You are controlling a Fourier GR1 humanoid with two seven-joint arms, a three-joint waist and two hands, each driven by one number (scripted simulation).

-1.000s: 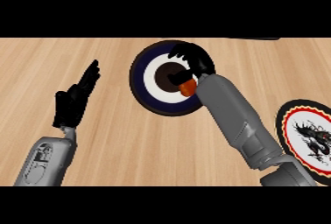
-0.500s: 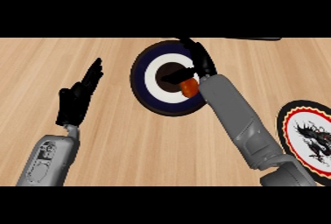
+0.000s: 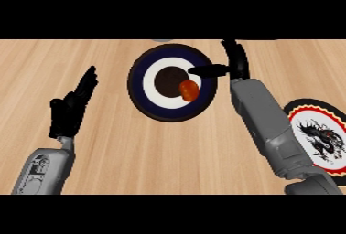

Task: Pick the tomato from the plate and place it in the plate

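A red-orange tomato (image 3: 188,90) lies mostly on the white ring, over the lower right edge of the dark centre, of a round plate with navy and white rings (image 3: 144,93), a little right of the middle. My right hand (image 3: 234,58) is at the plate's upper right rim, open, fingers straight and pointing away from me. Its thumb (image 3: 206,71) sticks out leftwards over the rim, just above the tomato and apart from it. A second plate (image 3: 316,132), white with a black dragon figure and a red and black border, lies at the right, partly hidden by my right forearm. My left hand (image 3: 70,108) rests open at the left, fingers up.
The wooden counter (image 3: 169,155) stretches between the two plates and in front of them. My right forearm (image 3: 263,123) lies across the gap between the plates. A small grey thing (image 3: 161,40) peeks in at the top edge.
My right hand has slid right, off the middle of the ringed plate, and its fingers have straightened. The tomato, earlier partly hidden at my wrist, now shows whole. The left hand has barely moved.
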